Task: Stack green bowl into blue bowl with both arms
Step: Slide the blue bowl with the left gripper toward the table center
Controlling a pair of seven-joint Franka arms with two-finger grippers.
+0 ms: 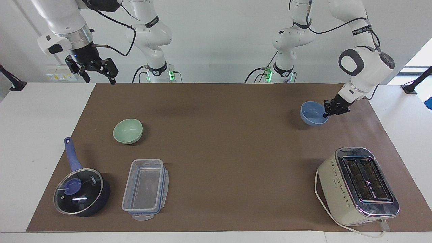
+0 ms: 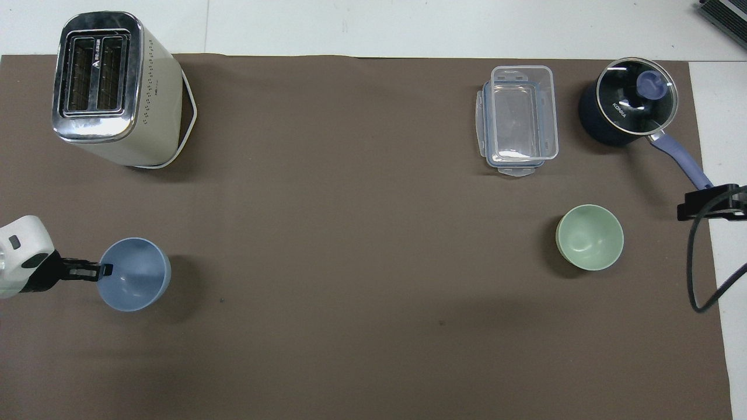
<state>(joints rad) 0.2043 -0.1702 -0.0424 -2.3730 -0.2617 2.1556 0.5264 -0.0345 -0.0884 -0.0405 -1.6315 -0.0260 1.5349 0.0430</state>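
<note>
Left tool [image 1: 326, 112]: gripping the blue bowl [image 1: 312, 114] by its rim, holding it tilted above the bench [image 1: 216, 141].
Right tool [image 1: 96, 71]: hanging wide open, waiting.
Green bowl [image 1: 128, 131]: sitting upright, well apart from both tools.

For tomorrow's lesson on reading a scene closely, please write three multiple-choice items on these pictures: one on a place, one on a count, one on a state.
1. Where is the green bowl?
A. in the clear container
B. on the brown mat, nearer to the robots than the clear container
C. on the toaster

2. How many bowls are in view?
A. one
B. two
C. four

3. What is the left claw doing?
A. shut on the rim of the blue bowl
B. hanging open over the saucepan
C. resting on the toaster

Key:
1 B, the green bowl sits on the brown mat, higher in the facing view than the clear container.
2 B, only the green bowl and the blue bowl show.
3 A, its fingertips pinch the blue bowl's rim, and the bowl tilts clear of its shadow on the mat.
</note>
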